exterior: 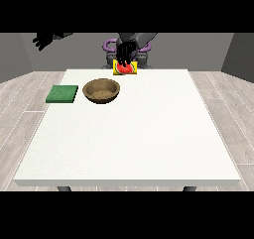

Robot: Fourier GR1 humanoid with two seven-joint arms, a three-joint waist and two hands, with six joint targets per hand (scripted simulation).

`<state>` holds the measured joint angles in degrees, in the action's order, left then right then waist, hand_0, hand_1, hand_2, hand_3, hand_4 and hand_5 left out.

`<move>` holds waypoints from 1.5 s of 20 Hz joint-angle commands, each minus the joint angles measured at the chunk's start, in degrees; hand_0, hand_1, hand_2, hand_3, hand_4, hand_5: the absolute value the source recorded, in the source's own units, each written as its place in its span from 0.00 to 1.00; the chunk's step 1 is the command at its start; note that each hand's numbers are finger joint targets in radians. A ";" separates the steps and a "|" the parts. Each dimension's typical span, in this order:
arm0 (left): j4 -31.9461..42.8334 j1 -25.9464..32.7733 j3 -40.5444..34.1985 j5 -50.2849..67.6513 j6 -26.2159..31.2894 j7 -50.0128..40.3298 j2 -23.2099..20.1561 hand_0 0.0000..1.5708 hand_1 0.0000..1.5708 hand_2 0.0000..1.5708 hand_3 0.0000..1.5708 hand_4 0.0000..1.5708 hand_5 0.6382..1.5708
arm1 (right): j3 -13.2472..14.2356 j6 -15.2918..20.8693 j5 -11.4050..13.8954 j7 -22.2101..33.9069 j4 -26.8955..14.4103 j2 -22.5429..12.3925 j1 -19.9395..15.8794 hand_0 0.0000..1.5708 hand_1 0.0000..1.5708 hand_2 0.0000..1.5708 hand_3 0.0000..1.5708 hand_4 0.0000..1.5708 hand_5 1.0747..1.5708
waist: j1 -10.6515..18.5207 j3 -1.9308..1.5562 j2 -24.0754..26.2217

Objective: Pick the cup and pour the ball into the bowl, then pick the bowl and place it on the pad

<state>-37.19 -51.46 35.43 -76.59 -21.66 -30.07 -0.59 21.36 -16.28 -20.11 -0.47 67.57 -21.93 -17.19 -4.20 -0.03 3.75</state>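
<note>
A yellow cup (125, 69) with red showing in it sits at the table's far edge, near the middle. The hand at the view's right (126, 52) comes down on it from above, its fingers curled over the cup's top and sides. Whether the red is the ball I cannot tell. A brown bowl (101, 90) stands upright on the table, in front of the cup and a little to the view's left; nothing shows inside it. A green pad (62, 94) lies flat to the left of the bowl. The hand at the view's left (44, 40) hangs raised beyond the table's far left corner, fingers spread.
The white table (149, 134) stretches wide toward the camera, its near edge at the view's bottom. The robot's torso (126, 47) stands just behind the cup. Grey plank floor surrounds the table.
</note>
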 commanded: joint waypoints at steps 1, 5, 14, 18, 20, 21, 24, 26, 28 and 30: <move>-0.67 -2.78 0.60 -2.15 5.15 -0.12 0.56 0.00 0.00 0.46 0.96 0.35 0.98 | -1.04 1.19 -0.74 3.77 1.29 -0.37 -4.16 0.00 0.00 0.00 0.26 0.28 1.00 | -1.91 0.03 -1.49; -5.76 1.25 2.09 -2.24 10.01 5.11 0.58 0.00 0.00 0.76 0.99 0.56 1.00 | 0.24 1.24 0.78 -1.66 -1.34 0.42 0.62 0.00 0.00 0.00 0.19 0.30 1.00 | 1.69 0.01 1.28; 1.31 -3.84 11.99 -16.31 21.37 6.85 -0.30 0.96 0.96 1.00 1.00 0.80 0.93 | 0.50 -0.89 -1.60 2.62 -2.23 -1.39 -0.47 0.00 0.00 0.00 0.17 0.30 1.00 | 0.23 0.00 2.62; -0.60 -4.20 9.81 -18.85 21.04 8.05 -1.78 0.96 0.96 1.00 1.00 0.80 0.93 | 0.80 -1.16 -1.36 -1.87 -1.95 0.57 2.34 0.00 0.00 0.00 0.19 0.30 1.00 | 0.15 0.00 1.00; 0.11 -0.68 11.27 -21.14 21.64 6.88 -0.21 0.97 0.97 1.00 1.00 0.81 0.93 | -0.68 -0.06 -2.04 2.52 1.16 0.96 1.15 0.00 0.00 0.00 0.19 0.30 1.00 | -0.85 0.03 2.75; -0.69 -5.70 8.48 -21.23 21.98 8.46 -1.50 0.97 0.97 1.00 1.00 0.81 0.92 | 1.07 -2.10 -1.74 -1.54 -1.40 -1.59 -0.27 0.00 0.00 0.00 0.19 0.31 1.00 | 0.14 0.01 -1.59; -2.50 -3.74 6.82 -20.83 22.39 11.14 -1.59 0.96 0.96 1.00 1.00 0.82 0.92 | -0.97 1.44 -1.23 1.43 -0.06 1.63 -0.30 0.00 0.00 0.00 0.20 0.33 1.00 | 1.38 0.03 0.74; -2.72 1.18 5.06 -19.40 17.16 9.73 -4.20 0.97 0.97 1.00 1.00 0.81 0.92 | -2.76 0.82 -0.43 1.72 2.45 2.96 2.52 0.00 0.00 0.00 0.20 0.33 1.00 | 0.66 0.05 1.51; -7.20 2.08 -2.33 -10.33 11.11 10.10 -3.68 0.97 0.97 1.00 1.00 0.74 0.96 | 0.24 0.81 -1.16 1.72 0.26 -0.41 1.52 0.00 0.00 0.00 0.20 0.33 1.00 | 4.48 0.16 0.30; -9.60 3.11 -7.82 -4.76 7.48 10.66 -4.13 0.85 0.85 1.00 1.00 0.65 0.97 | 0.52 3.62 -1.19 1.84 1.27 1.21 0.83 0.00 0.00 0.00 0.20 0.33 1.00 | 5.84 0.24 0.91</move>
<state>-42.54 -50.89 35.31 -89.35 -8.02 -20.65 -3.70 21.01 -14.86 -21.53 1.41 68.50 -21.04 -16.54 -1.25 0.11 4.18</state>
